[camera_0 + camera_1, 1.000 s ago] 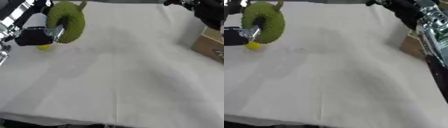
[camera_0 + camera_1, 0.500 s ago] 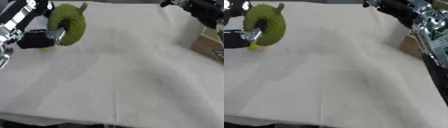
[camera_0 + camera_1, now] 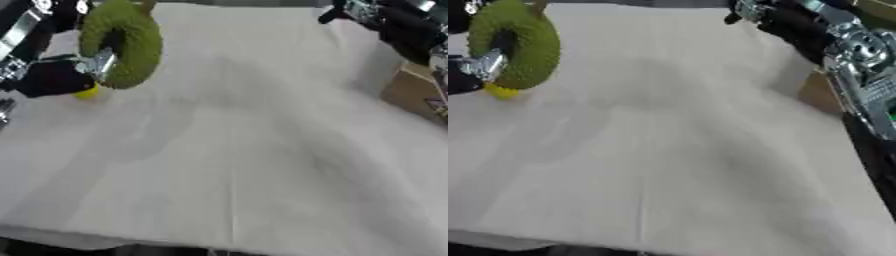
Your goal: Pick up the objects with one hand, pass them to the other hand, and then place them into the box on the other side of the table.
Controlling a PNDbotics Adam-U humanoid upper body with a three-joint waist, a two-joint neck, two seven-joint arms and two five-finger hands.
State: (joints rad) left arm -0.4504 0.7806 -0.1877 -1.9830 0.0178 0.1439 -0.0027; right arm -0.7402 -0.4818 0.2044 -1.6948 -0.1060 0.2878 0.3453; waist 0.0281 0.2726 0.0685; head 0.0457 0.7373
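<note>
The bumpy green durian-like fruit with a stem is up at the far left of the white-covered table [image 3: 254, 165], held upright off the cloth by the robot's left hand [image 3: 61, 75], whose silvery finger with a dark tip presses on the fruit's near face. Judging by its bumpy, spiky surface, the fruit looks not fragile and unlikely to slip; the receiving hand would do best to pinch the free upper or right side of the fruit, away from the fingers already holding it. A small yellow round object [image 3: 87, 92] shows just below the fruit, beside the left hand; what it is cannot be made out. The right hand [image 3: 750, 11] hangs over the far right of the table; whether its fingers are spread or closed cannot be told. The brown cardboard box [image 3: 418, 91] sits at the right edge, well apart from the fruit.
</note>
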